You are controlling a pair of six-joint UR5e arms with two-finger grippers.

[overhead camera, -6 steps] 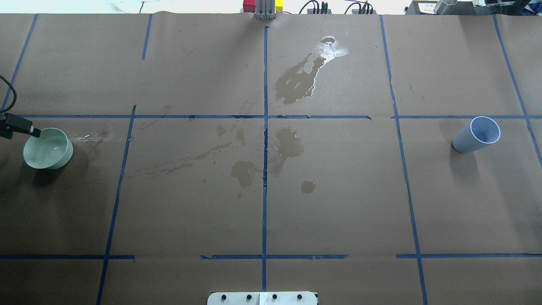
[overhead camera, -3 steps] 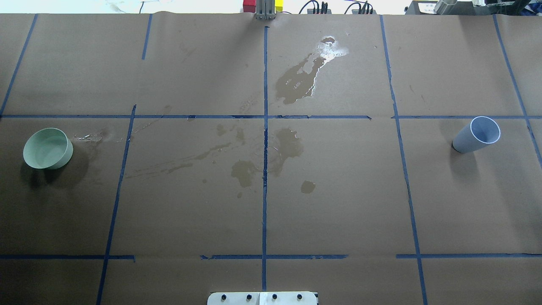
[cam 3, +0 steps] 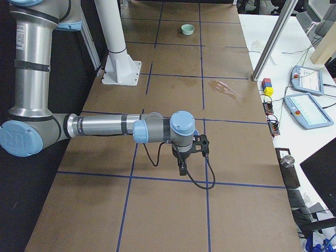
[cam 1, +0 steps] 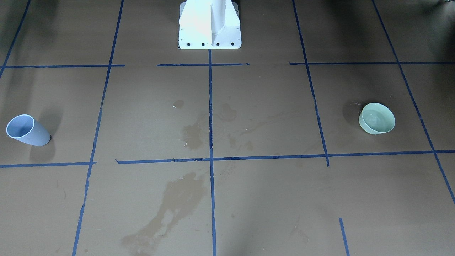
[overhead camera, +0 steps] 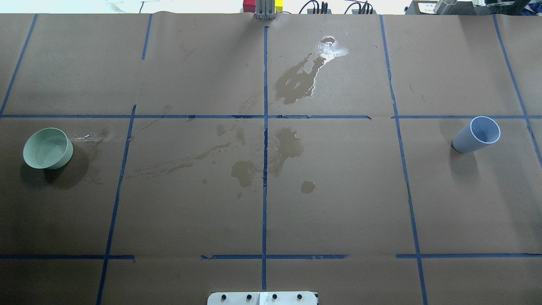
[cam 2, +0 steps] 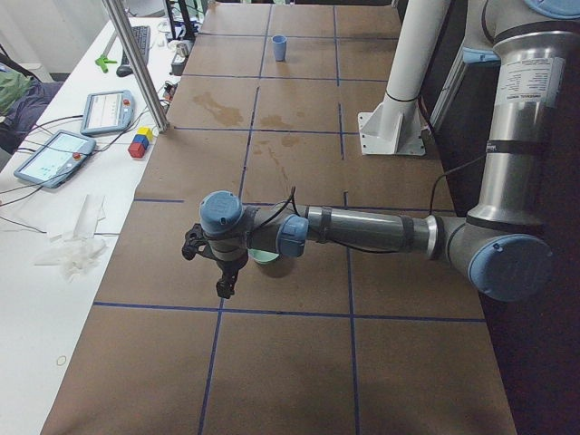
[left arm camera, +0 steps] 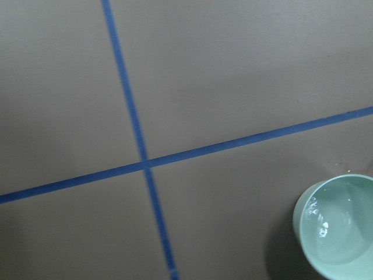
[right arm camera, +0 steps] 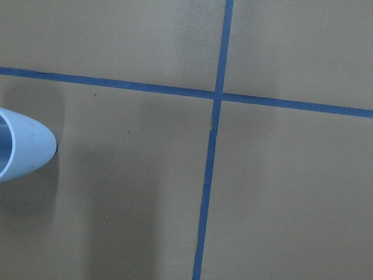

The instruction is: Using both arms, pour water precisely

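Our left gripper (cam 2: 223,286), black and two-fingered, hangs over the brown paper-covered table (overhead camera: 338,190) just beside the pale green round bowl (overhead camera: 47,148). Its fingers are parted. Our right gripper (cam 3: 181,168) hangs near the blue-grey plastic cup (overhead camera: 476,134), its grip equally open. We see light glinting inside the bowl, and a glossy wet patch (overhead camera: 330,48) well apart.

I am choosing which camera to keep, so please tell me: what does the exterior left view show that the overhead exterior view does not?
Only exterior left: the left arm stretched over the table, and two tablets. Only overhead: the whole inside of the green bowl, which the arm partly hides from the side. Both: bowl, blue cup, wet stains, blue tape lines.
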